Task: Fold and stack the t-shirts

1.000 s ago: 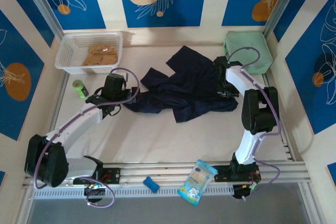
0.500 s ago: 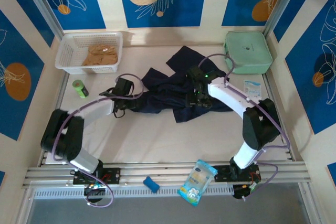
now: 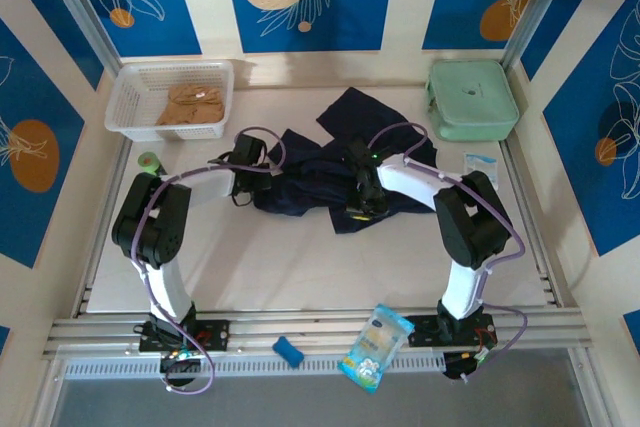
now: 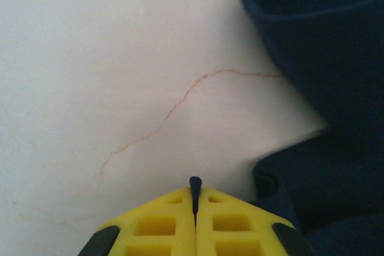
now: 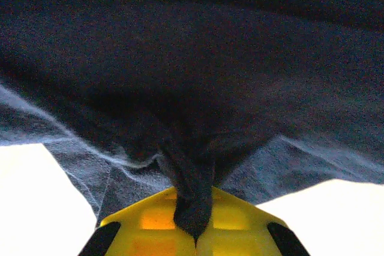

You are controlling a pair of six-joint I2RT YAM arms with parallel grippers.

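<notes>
Up close, my right claw (image 5: 195,211) is clenched on a bunched fold of the navy t-shirt (image 5: 192,88), with the cloth draping away on both sides. My left claw (image 4: 195,191) is squeezed closed too, most likely on the shirt's left edge. There's a dark sliver right at its tip, and that looks like cloth. From above, a small blue thing (image 3: 288,351) and a snack packet (image 3: 377,347) sit on the near rail. The navy shirt lies crumpled mid-desk, left claw at its left edge, right claw near its middle. Far back, the tan t-shirt (image 3: 190,105) sits in the white basket (image 3: 170,69) at the left corner, and a mint-green case (image 3: 472,97) is at the right corner.
</notes>
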